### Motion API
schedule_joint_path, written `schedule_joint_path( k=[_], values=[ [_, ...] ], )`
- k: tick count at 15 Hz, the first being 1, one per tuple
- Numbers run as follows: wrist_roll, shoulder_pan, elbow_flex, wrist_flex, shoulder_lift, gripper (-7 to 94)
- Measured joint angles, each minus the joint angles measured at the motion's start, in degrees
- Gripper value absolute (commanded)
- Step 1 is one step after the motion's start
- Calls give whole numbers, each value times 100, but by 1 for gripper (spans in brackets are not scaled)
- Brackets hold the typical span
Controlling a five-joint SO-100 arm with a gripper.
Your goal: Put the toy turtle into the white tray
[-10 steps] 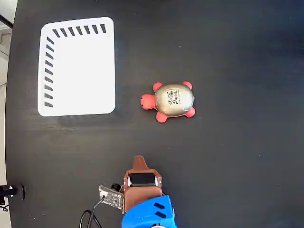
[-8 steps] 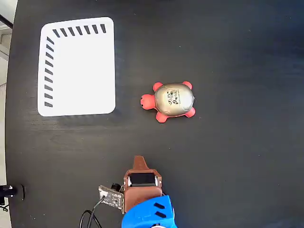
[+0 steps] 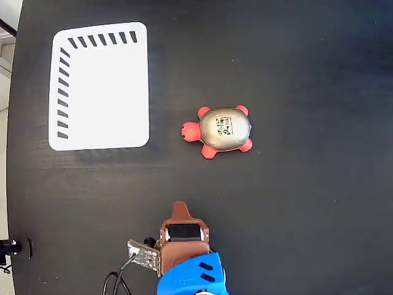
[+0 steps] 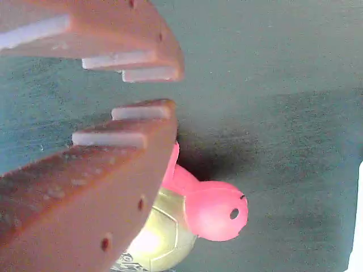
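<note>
The toy turtle (image 3: pixel 224 130) sits on the black table a little right of centre, its beige-grey shell with a black mark facing up and its red head pointing left toward the white tray (image 3: pixel 98 86). The tray lies flat at the upper left, with dark slots along its top and left edges and nothing in it. My brown gripper (image 3: pixel 180 208) is low in the fixed view, well below the turtle and apart from it. In the wrist view the gripper (image 4: pixel 173 89) has its jaws nearly together with nothing between them, and the turtle (image 4: pixel 215 215) shows below the lower finger.
The blue arm segment (image 3: pixel 193 276) and a small circuit board with a cable (image 3: pixel 141 255) are at the bottom edge. The table's left edge (image 3: pixel 13 184) runs close beside the tray. Dark bare tabletop surrounds the turtle.
</note>
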State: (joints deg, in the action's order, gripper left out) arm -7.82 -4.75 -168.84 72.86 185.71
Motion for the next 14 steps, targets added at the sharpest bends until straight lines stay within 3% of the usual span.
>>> schedule_joint_path(
  k=[14],
  values=[
    [158,-281,0,-70,-44,0]
  ],
)
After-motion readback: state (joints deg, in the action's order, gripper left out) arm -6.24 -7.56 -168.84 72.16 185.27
